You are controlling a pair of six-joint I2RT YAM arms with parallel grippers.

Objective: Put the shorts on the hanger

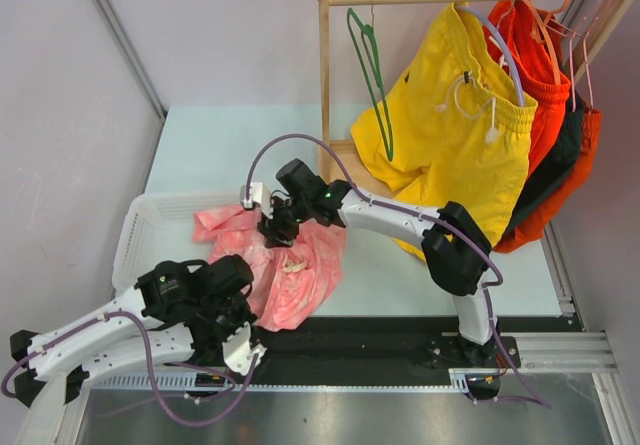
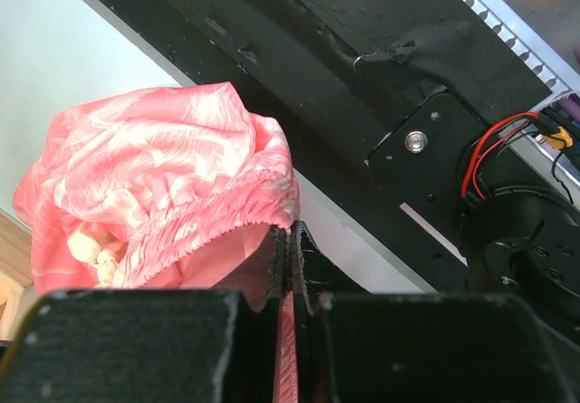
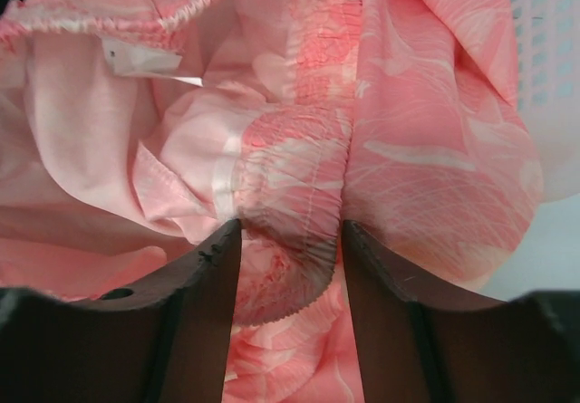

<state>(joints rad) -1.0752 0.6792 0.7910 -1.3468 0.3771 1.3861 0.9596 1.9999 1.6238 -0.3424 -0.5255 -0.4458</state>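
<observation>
The pink mottled shorts (image 1: 295, 265) lie crumpled on the table between the arms, partly over the basket's edge. My left gripper (image 1: 248, 325) is at their near edge, shut on a thin strip of the elastic waistband (image 2: 227, 213) pinched between its tips (image 2: 290, 240). At the far side of the shorts, my right gripper (image 1: 278, 227) points down into them. In its wrist view the jaws (image 3: 292, 231) stand apart with a bunched fold of waistband (image 3: 290, 167) filling the gap and touching both fingers. The green hanger (image 1: 375, 75) hangs empty on the rack's rail, left of the yellow shorts.
A white mesh basket (image 1: 140, 230) stands at the left. The wooden rack (image 1: 325, 85) at the back right carries yellow shorts (image 1: 450, 125), orange-red shorts (image 1: 545, 75) and pink-orange hangers (image 1: 590, 25). A black base rail (image 1: 380, 345) runs along the near edge.
</observation>
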